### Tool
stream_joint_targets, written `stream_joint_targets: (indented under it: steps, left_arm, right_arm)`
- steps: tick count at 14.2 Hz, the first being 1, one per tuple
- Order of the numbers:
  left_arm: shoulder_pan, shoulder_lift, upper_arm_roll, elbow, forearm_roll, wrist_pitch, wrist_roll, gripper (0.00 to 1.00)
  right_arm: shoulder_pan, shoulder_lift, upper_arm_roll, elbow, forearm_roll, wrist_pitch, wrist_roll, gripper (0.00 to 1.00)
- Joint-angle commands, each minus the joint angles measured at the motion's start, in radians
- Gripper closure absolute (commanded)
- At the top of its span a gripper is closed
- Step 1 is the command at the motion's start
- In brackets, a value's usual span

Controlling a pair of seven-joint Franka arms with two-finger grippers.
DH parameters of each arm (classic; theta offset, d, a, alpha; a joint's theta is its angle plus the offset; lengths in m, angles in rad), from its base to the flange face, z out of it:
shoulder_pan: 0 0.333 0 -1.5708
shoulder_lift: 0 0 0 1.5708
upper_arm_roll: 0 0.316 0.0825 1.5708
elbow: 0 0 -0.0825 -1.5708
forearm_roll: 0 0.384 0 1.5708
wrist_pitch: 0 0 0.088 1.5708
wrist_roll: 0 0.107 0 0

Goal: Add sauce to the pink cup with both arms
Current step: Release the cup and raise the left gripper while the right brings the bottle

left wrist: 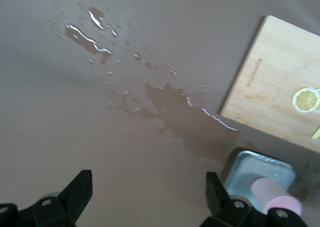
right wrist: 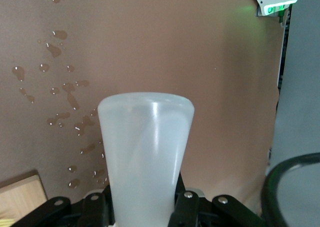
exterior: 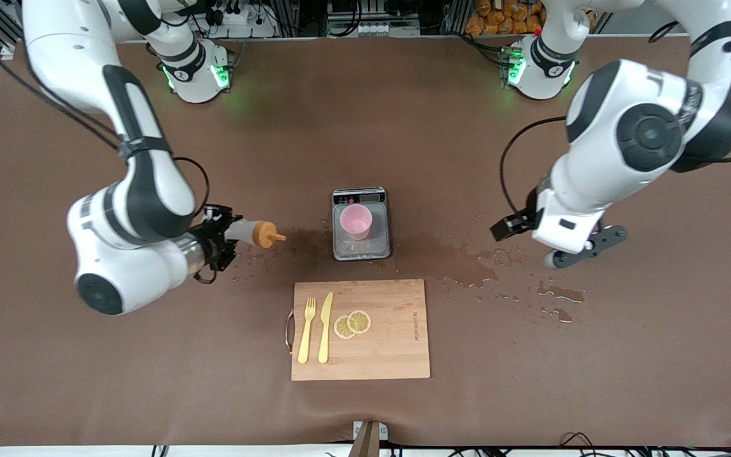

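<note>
At table centre: the pink cup (exterior: 356, 221) stands upright on the grey scale (exterior: 361, 244), farther from the front camera than the cutting board (exterior: 397, 355).
Right gripper (exterior: 221, 236): clamped on the sauce bottle (exterior: 251, 232), held sideways over the wet table toward the right arm's end, orange nozzle (exterior: 275, 237) pointing at the cup.
Left gripper (exterior: 584, 251): jaws spread wide, empty, moving over the table at the left arm's end.
Doing it well: I judge the nozzle should sit over the cup's mouth before tipping and squeezing; the left gripper could steady the cup, and squeezing early would add to the spills (exterior: 460, 266).
</note>
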Motion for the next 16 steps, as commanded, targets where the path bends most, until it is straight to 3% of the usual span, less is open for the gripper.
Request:
stream_joint_targets:
  steps: [1,3,7,16]
  left_arm:
    - [0.095,-0.153,-0.012,-0.153,0.02,0.001,0.173,0.0]
    - [0.156,-0.232,-0.004,-0.223,0.019,-0.004,0.343,0.0]
    - [0.137,-0.306,0.126,-0.244,0.019,-0.066,0.543,0.0]
    - [0.128,-0.353,0.155,-0.175,0.043,-0.198,0.705,0.0]
  right_arm:
    - [0.063,-0.012,-0.01,0.004,-0.074,-0.006,0.077,0.59]
    - [0.096,-0.01,-0.008,-0.002,-0.091,-0.008,0.111,0.59]
    - [0.172,0.002,-0.008,-0.008,-0.19,-0.009,0.175,0.59]
    - [0.263,0.025,-0.008,-0.038,-0.316,-0.023,0.24,0.59]
